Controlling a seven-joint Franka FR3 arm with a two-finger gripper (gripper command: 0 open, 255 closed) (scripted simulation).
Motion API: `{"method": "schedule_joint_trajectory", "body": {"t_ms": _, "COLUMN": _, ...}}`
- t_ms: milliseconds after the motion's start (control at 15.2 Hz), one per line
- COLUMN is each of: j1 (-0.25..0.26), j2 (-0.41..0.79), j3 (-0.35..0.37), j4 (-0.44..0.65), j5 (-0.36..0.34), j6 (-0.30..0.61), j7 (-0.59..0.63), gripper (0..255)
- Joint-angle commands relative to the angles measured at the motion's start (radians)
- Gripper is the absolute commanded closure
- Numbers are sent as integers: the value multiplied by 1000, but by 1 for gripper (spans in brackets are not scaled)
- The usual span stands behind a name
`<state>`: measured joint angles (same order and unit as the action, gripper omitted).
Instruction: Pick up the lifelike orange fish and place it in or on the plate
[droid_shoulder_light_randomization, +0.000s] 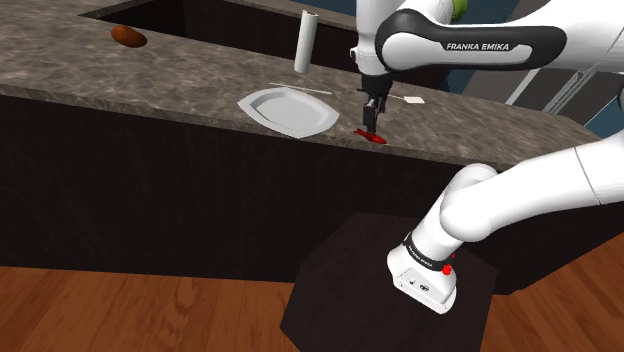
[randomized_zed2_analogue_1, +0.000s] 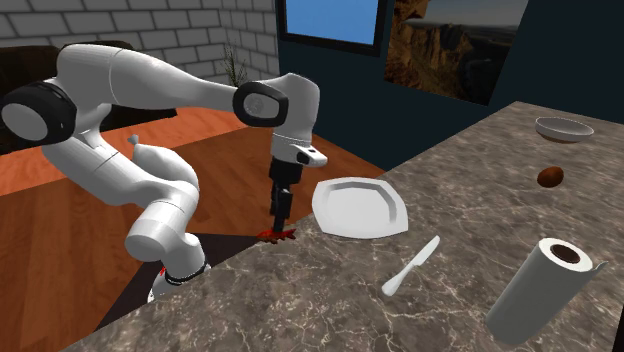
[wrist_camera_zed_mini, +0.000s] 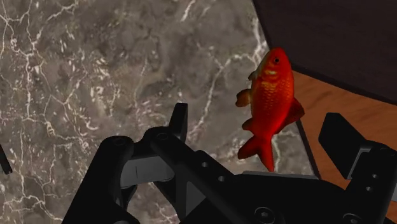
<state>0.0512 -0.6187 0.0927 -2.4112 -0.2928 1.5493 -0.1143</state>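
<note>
The plate (droid_shoulder_light_randomization: 285, 110) sits mid-frame in the shoulder view; just right of it the fish (droid_shoulder_light_randomization: 371, 135) lies at the counter (droid_shoulder_light_randomization: 150, 80) edge. If I close off-centre, I could push it off onto the floor (droid_shoulder_light_randomization: 100, 310). My gripper (droid_shoulder_light_randomization: 372, 112) hangs over it, fingers (wrist_camera_zed_mini: 180, 121) wide apart and holding nothing, with the fish between them, seemingly untouched.

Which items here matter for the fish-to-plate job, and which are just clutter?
Job: orange fish; white plate; tool, open, fingers either side of the fish without touching it.
Lying about: paper towel roll; knife; bowl; brown oval object.
</note>
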Motion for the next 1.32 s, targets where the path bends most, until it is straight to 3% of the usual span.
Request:
{"method": "schedule_joint_trajectory", "body": {"t_ms": 0, "j1": 0, "j2": 9, "j3": 2, "j4": -21, "j5": -26, "j6": 26, "j7": -9, "gripper": 0}}
{"method": "schedule_joint_trajectory", "body": {"t_ms": 330, "j1": -7, "j2": -7, "j3": -18, "j4": -102, "j5": -42, "j6": 94, "j7": -8, "gripper": 0}}
{"method": "schedule_joint_trajectory", "body": {"t_ms": 858, "j1": -7, "j2": -7, "j3": -18, "j4": -101, "j5": -42, "j6": 94, "j7": -8, "gripper": 0}}
{"method": "schedule_joint_trajectory", "body": {"t_ms": 924, "j1": -7, "j2": -7, "j3": -18, "j4": -101, "j5": -42, "j6": 94, "j7": -8, "gripper": 255}}
{"method": "schedule_joint_trajectory", "body": {"t_ms": 1254, "j1": -7, "j2": -8, "j3": -18, "j4": -100, "j5": -42, "j6": 92, "j7": -8, "gripper": 255}}
